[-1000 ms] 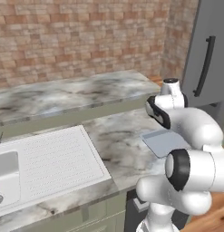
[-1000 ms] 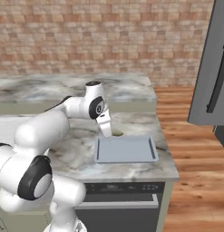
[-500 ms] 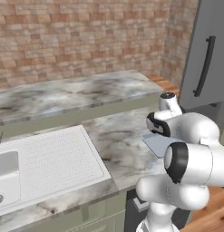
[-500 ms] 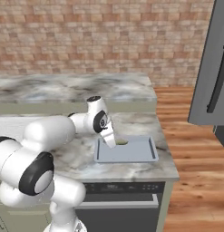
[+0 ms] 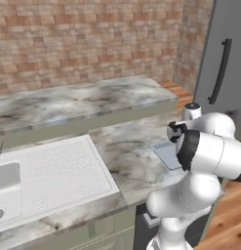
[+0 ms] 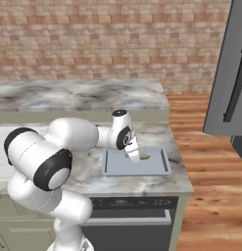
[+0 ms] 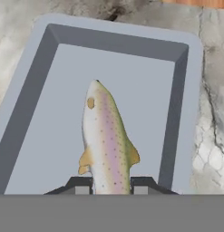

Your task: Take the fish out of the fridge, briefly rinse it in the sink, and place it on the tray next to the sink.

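I am holding the white arm's two-finger gripper [image 7: 106, 185] low over the flat, pale grey-blue rectangular tray [image 7: 36, 136], its two dark finger tips clamping the tail end of the slim, silvery-grey speckled fish [image 7: 105, 138] with a pink stripe along its flank. In the hand view the fish is pointing head-first away from the gripper, lying over the tray's inner floor, nearer the tray's right wall than its left; I cannot tell whether its body is touching the tray floor yet.

From the right base view, I am seeing the gripper [image 6: 133, 158] angling down over the tray [image 6: 159, 170], with a pale sliver of the fish [image 6: 143, 157] showing just beside it above the tray's middle. The tray is sitting on the grey-veined marble counter [image 6: 88, 166] near its right end. From the left base view, a corner of the tray [image 5: 165, 152] is peeking out behind the arm's bulky white elbow.

Well apart from the tray, on the counter's left, the white rectangular sink with its dotted drainboard [image 5: 53, 168] is lying flush in the marble. The tall dark-grey fridge with a long dark vertical handle [image 5: 221, 71] is standing at the far right, against the red brick wall [image 5: 88, 41].
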Controlling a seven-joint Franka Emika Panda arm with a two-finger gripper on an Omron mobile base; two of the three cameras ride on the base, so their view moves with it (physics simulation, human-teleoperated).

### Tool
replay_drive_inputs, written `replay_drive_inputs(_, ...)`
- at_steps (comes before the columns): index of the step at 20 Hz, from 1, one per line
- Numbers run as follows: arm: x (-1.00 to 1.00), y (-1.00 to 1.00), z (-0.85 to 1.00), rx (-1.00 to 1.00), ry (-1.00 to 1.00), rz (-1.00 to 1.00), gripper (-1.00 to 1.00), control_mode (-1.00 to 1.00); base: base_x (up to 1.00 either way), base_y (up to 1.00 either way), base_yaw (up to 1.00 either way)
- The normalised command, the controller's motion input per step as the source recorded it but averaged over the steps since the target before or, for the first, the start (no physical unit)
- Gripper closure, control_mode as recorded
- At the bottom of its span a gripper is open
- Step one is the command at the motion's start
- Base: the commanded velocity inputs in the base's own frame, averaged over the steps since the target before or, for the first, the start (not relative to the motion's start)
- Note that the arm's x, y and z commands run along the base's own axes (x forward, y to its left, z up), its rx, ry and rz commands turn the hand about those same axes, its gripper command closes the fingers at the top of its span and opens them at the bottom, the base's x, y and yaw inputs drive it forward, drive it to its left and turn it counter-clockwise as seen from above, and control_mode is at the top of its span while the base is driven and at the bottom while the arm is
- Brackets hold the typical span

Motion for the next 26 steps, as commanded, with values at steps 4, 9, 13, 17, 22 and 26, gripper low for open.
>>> replay_drive_inputs(4, 0.52, -0.03, -0.32, 0.00, 0.00, -0.03, 1.00, -1.00, 0.00, 0.00, 0.00)
replay_drive_inputs(9, 0.49, 0.00, -0.15, 0.00, 0.00, -0.06, -1.00, -1.00, 0.00, 0.00, 0.00)
replay_drive_inputs(13, 0.23, 0.00, 0.07, 0.00, 0.00, -0.10, -1.00, -1.00, 0.00, 0.00, 0.00)
replay_drive_inputs(17, 0.01, 0.07, 0.72, 0.00, 0.00, -0.13, -1.00, -1.00, 0.00, 0.00, 0.00)
replay_drive_inputs(22, -0.19, 0.28, 1.00, -0.12, -0.18, -0.08, -1.00, -1.00, 0.00, 0.00, 0.00)
replay_drive_inputs(26, -0.56, 0.47, 1.00, -0.25, -0.35, -0.02, -1.00, -1.00, 0.00, 0.00, 0.00)
